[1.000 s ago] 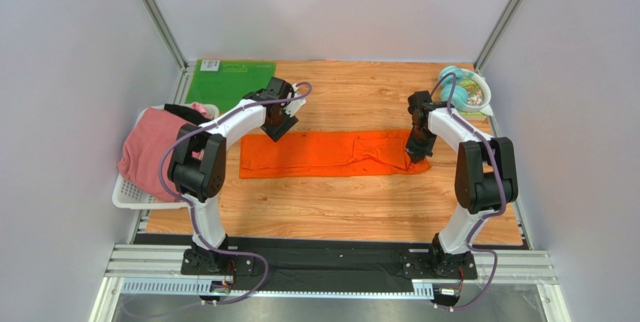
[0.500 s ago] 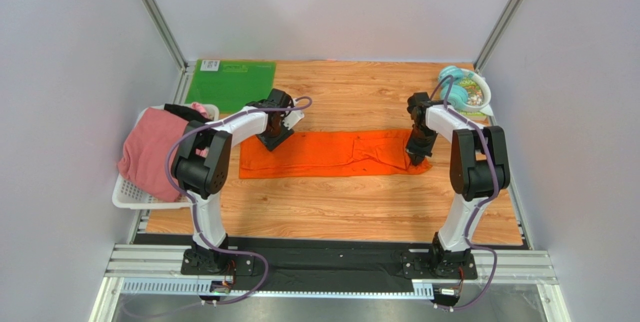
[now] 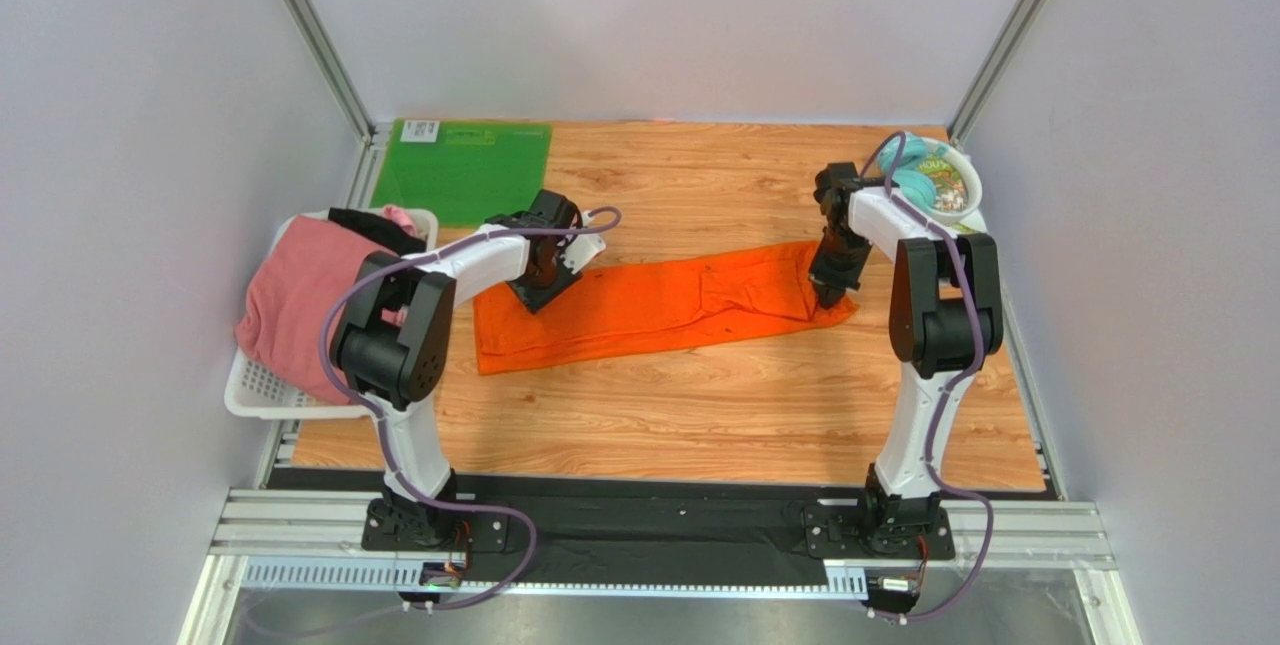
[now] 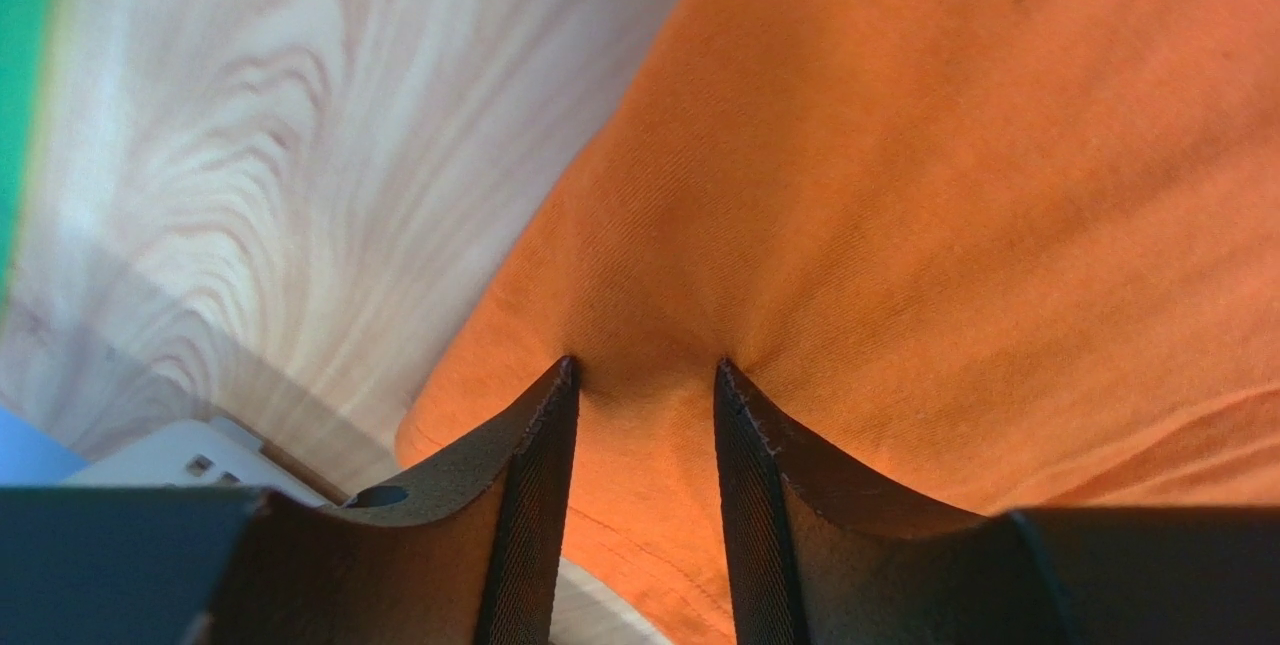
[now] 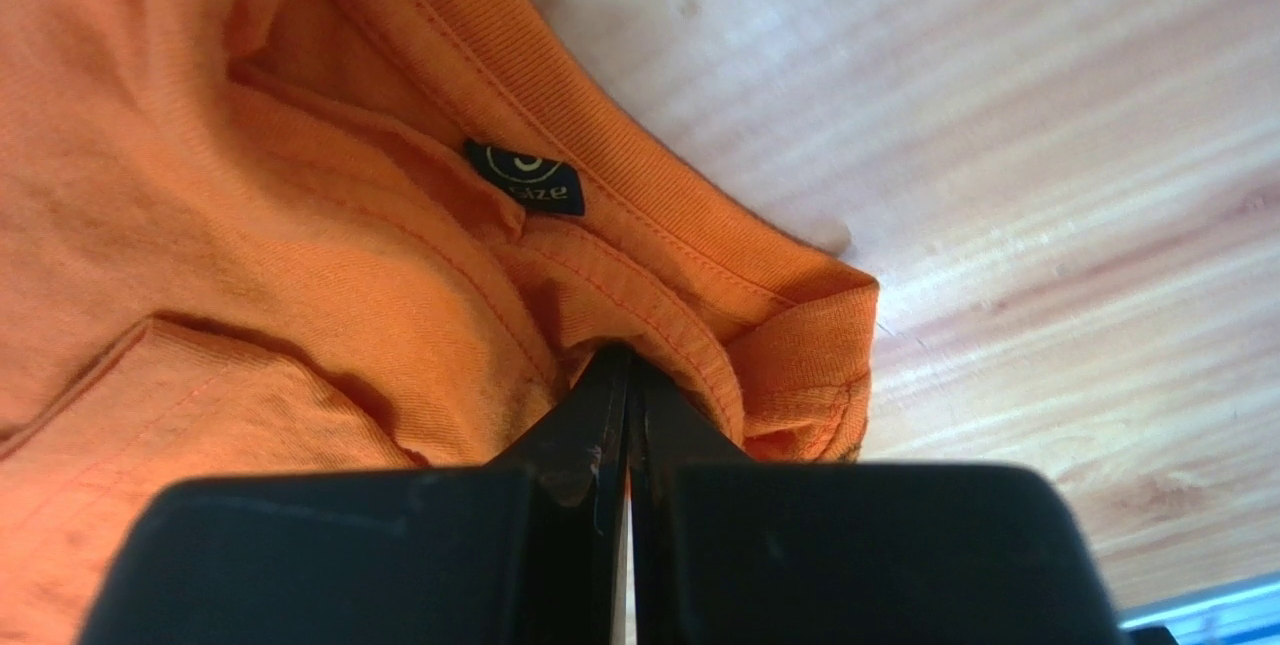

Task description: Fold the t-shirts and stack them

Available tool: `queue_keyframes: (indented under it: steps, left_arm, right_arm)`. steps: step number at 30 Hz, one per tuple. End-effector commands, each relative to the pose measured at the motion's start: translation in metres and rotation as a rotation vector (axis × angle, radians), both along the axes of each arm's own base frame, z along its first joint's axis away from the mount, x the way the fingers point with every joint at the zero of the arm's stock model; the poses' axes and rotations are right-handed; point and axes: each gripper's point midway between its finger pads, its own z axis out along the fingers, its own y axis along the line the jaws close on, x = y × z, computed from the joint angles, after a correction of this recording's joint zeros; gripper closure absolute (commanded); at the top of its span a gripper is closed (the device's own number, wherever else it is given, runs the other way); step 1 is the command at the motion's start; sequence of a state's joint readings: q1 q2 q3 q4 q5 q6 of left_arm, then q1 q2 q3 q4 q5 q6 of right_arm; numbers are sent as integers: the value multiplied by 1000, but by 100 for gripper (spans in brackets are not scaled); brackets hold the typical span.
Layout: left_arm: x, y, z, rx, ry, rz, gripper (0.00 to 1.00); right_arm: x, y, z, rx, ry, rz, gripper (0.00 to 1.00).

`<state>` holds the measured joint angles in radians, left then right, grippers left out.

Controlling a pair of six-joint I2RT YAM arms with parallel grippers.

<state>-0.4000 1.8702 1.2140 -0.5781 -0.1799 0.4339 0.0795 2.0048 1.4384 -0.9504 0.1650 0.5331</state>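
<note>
The orange t-shirt (image 3: 676, 308) lies as a long folded strip across the table, slanting up toward the right. My left gripper (image 3: 534, 293) presses down on its left end. In the left wrist view its jaws (image 4: 646, 368) stand apart, tips dug into the orange cloth (image 4: 932, 150), which puckers between them. My right gripper (image 3: 827, 297) is at the strip's right end. It is shut (image 5: 627, 353) on the orange cloth (image 5: 301, 225) just below the collar and its dark label (image 5: 523, 177). A pink t-shirt (image 3: 301, 300) and a black t-shirt (image 3: 368, 225) lie in the basket at the left.
The white basket (image 3: 248, 390) sits over the table's left edge. A green mat (image 3: 451, 165) lies at the back left. A teal and white bowl-like object (image 3: 935, 183) stands at the back right corner, close behind my right arm. Grey walls enclose three sides.
My right gripper has pulled the collar end toward the back, so the strip now slants. My left gripper has come down onto the left end and its jaws have narrowed.
</note>
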Motion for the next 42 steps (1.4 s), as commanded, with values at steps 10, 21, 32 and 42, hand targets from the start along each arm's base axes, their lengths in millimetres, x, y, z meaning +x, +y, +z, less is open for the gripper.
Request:
queue_keyframes:
  steps: [10,21,32,42]
  left_arm:
    - [-93,-44,3,-41,279,-158,54]
    - [-121,-108,18,-137,365,-265,54]
    - [-152,-144,34,-307,505,-286,54]
    - [-199,-180,81,-577,695,-372,56]
  right_arm:
    - [88,23,8,115,-105,18,100]
    - [150,42,14,222,-175,90,94]
    - [215,60,29,417,-339,80,95]
    - [228,68,140,463,-609,208,58]
